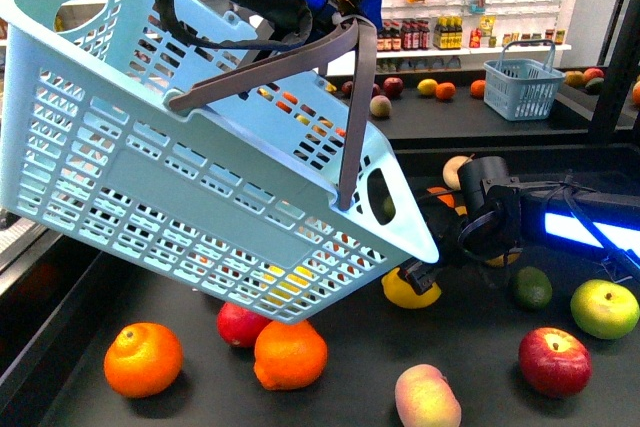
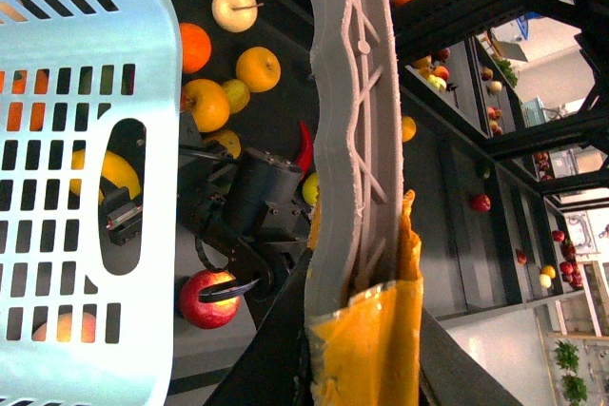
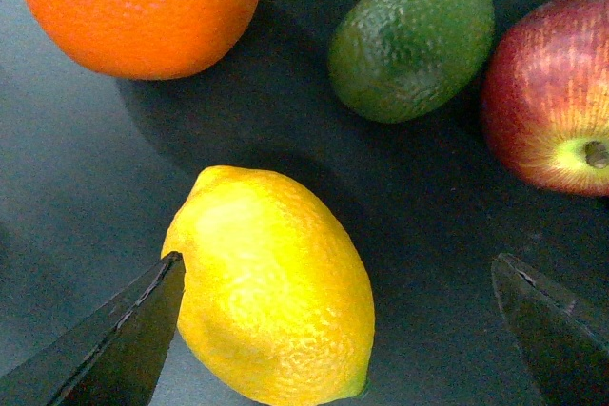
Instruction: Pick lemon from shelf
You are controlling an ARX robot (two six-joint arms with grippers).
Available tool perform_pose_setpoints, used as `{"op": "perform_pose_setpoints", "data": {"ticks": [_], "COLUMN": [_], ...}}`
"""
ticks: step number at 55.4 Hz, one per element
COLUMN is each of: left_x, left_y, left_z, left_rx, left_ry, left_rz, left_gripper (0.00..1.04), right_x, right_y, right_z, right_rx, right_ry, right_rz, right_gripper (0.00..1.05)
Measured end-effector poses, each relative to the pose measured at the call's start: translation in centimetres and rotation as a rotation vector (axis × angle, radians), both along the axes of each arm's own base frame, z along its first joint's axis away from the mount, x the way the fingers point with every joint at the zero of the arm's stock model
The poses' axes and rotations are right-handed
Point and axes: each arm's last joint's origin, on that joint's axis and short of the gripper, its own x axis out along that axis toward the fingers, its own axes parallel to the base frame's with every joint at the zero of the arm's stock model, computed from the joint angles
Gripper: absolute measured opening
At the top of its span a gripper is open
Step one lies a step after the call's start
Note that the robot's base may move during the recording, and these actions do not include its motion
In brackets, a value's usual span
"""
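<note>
Left gripper (image 2: 366, 320): closed on the grey basket handle (image 2: 350, 121). You see the handle running in between its yellow-covered fingers (image 2: 409, 263).
Basket (image 1: 150, 147): light blue, hanging from that handle and tilted. In the front view its lower corner points down toward the right arm.
Right gripper (image 3: 338, 268): jaws spread wide and holding nothing. In the right wrist view you see both dark fingertips (image 3: 114, 339), one on each side of the frame.
Lemon (image 3: 271, 282): lying on the black deck of the shelf (image 1: 360, 387), between the open jaws of the right gripper. It sits much closer to one fingertip than to the other. You cannot tell whether that fingertip touches the skin.
Lemon, front view: look just below the low corner of the basket, directly beside the tip of the right gripper.
Nearby fruit, right wrist view: an orange (image 3: 143, 2), a dark green fruit (image 3: 414, 40) and a red apple (image 3: 552, 92) lie on the deck near the lemon. None of them touches it.
Foreground, front view: further oranges, apples and a peach lie apart on the same deck.
</note>
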Motion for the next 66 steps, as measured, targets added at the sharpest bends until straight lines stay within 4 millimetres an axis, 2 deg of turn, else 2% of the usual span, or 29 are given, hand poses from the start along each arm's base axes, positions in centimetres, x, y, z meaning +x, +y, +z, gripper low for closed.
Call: {"op": "perform_pose_setpoints", "data": {"ticks": [26, 45, 46, 49, 54, 66], "left_x": [0.0, 0.0, 0.0, 0.0, 0.0, 0.0], "left_y": [0.0, 0.0, 0.0, 0.0, 0.0, 0.0], "left_z": [0.0, 0.0, 0.0, 0.0, 0.0, 0.0], "left_rx": [0.0, 0.0, 0.0, 0.0, 0.0, 0.0], "left_ry": [0.0, 0.0, 0.0, 0.0, 0.0, 0.0], "left_rz": [0.0, 0.0, 0.0, 0.0, 0.0, 0.0], "left_gripper": [0.12, 0.12, 0.12, 0.12, 0.12, 0.12], "right_x": [-0.6, -0.8, -0.9, -0.9, -0.8, -0.7], "right_y": [1.4, 1.3, 1.3, 1.3, 1.3, 0.9], "right_z": [-2.8, -4.5, -4.6, -4.7, -4.7, -4.6], "right_rx": [0.025, -0.01, -0.013, -0.007, -0.001, 0.011], "right_ry": [0.031, 0.023, 0.021, 0.021, 0.021, 0.013], "right_rz": [-0.005, -0.059, -0.062, -0.073, -0.082, -0.112], "right_gripper": [0.97, 0.97, 0.96, 0.84, 0.74, 0.72]}}
